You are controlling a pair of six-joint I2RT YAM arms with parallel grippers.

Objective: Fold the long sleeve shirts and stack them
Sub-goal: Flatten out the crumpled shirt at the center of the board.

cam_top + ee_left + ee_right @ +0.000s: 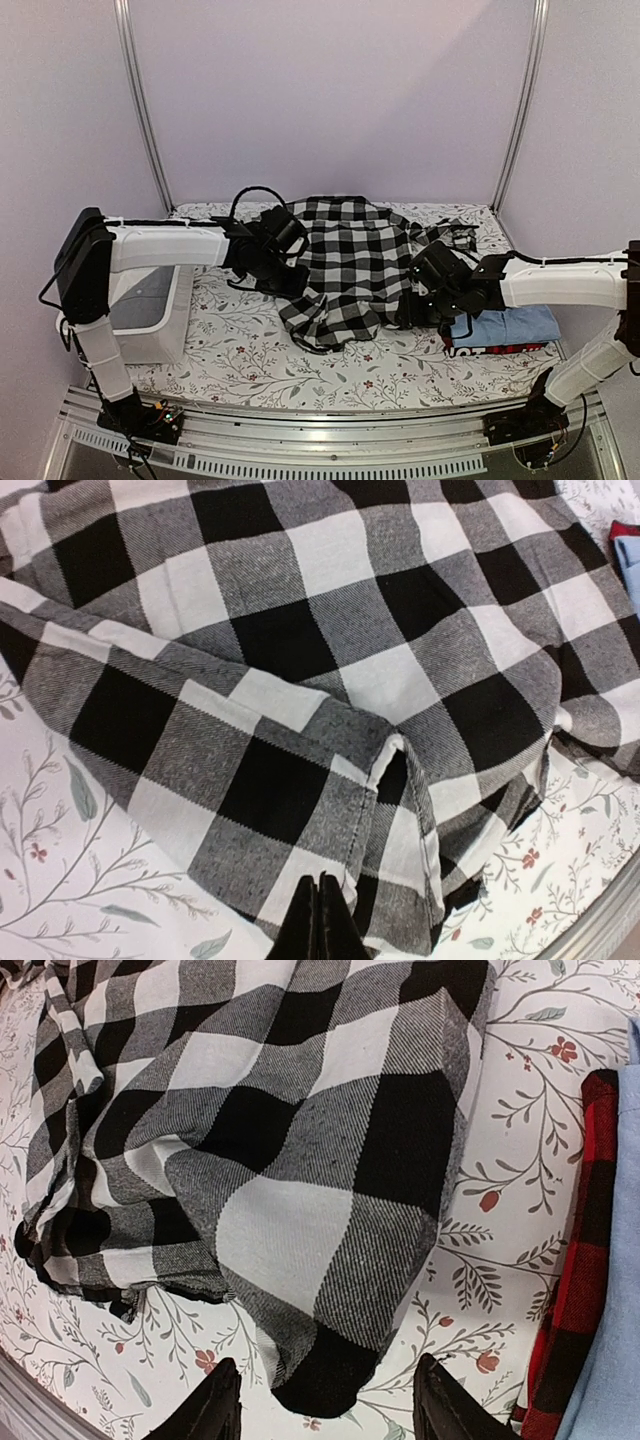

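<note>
At table centre, the checked shirt [350, 260] lies rumpled and only part-folded on the flowered tablecloth [250, 360]. Left gripper [320, 915]: jaws closed, empty, hovering above this shirt's near-left part. Right gripper [325, 1410]: jaws apart, straddling a black corner of the same shirt without clamping it. Right of the checked shirt, the light blue shirt [510, 325] rests folded on the folded red-and-black shirt [490, 349]; two of three garments thus appear finished. Left of the checked shirt stands a white plastic tub [150, 310], well apart. Obstruction: bunched folds along the shirt's near edge.
</note>
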